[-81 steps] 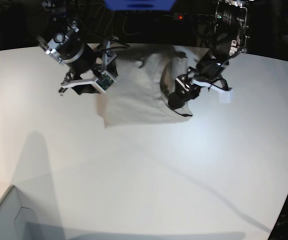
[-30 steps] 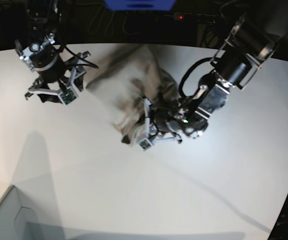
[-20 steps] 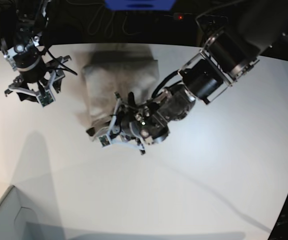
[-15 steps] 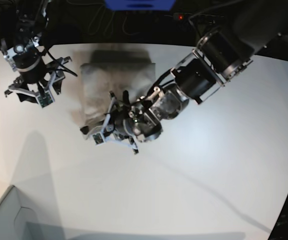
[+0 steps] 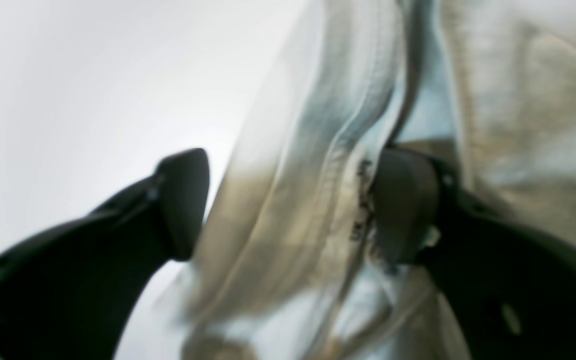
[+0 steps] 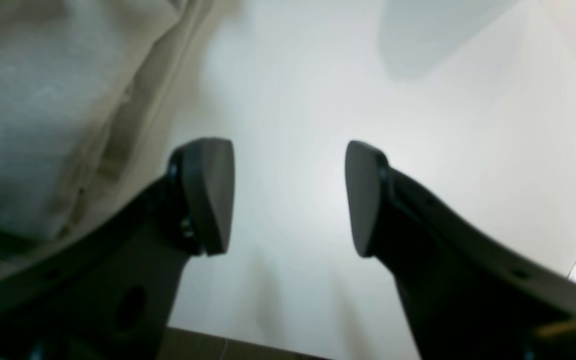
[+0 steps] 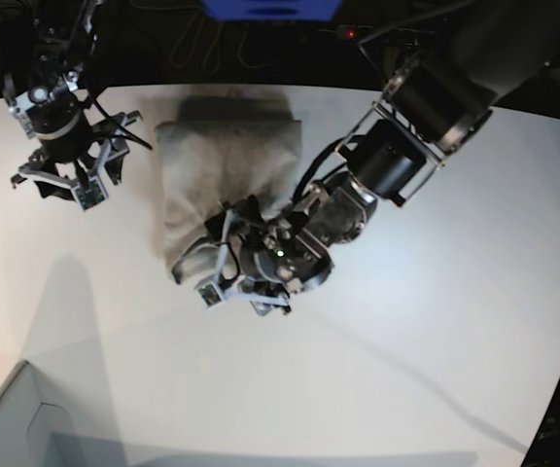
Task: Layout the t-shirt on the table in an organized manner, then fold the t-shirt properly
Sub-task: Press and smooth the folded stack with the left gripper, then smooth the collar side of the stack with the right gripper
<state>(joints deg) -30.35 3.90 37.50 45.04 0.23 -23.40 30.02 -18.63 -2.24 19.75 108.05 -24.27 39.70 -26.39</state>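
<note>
As the left gripper (image 5: 295, 202) gapes, released, at the t-shirt (image 7: 224, 161), lift straight, avoiding drag; right gripper (image 6: 289, 197) open too!

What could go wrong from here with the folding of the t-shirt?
The left claw stands open over the folded layers of the t-shirt, its fingertips low beside them, so it might drag a layer askew as it withdraws.

The end nearest the left claw shows ridges and creases in the left wrist view, which could leave the fold lumpy.

The right claw is open beside the shirt, over bare table, so nothing there would steady the cloth if it slid.
</note>
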